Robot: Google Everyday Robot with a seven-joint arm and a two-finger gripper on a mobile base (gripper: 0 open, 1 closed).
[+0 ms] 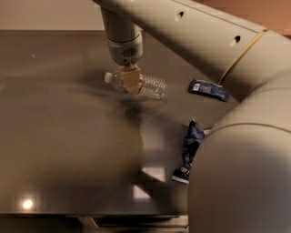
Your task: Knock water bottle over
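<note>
dark, glossy tabletop fills nearly the whole view, and only a few things share it with the water bottle. to the right of the gripper as seen, well apart from it, a flat dark blue packet with pale print lies on the surface. nearer the camera than the gripper and also off to its right, a crumpled dark blue bag lies lengthwise, its black and white end pointing toward the front edge of the table. the robot's own beige arm sweeps in from the right and takes up the whole lower right corner, hiding part of the bag and the table behind it. nothing lies between the gripper and the bottle.

the surface is brown-grey and shiny. it shows a dark smear of shadow just below the gripper, two pale square reflections nearer the camera, and a small bright light spot far off to the gripper's lower left. behind the table a pale wall runs along the top left, and a reddish-brown strip shows at the top right.

the gripper hangs straight down from a grey wrist, its tan tip low over the table. the bottle lies on its side directly behind that tip, white cap just to the gripper's left and ribbed clear body stretching out to its right, with the label band partly covered by the tip. whether the gripper is open or closed cannot be told, nor whether it touches the bottle.
</note>
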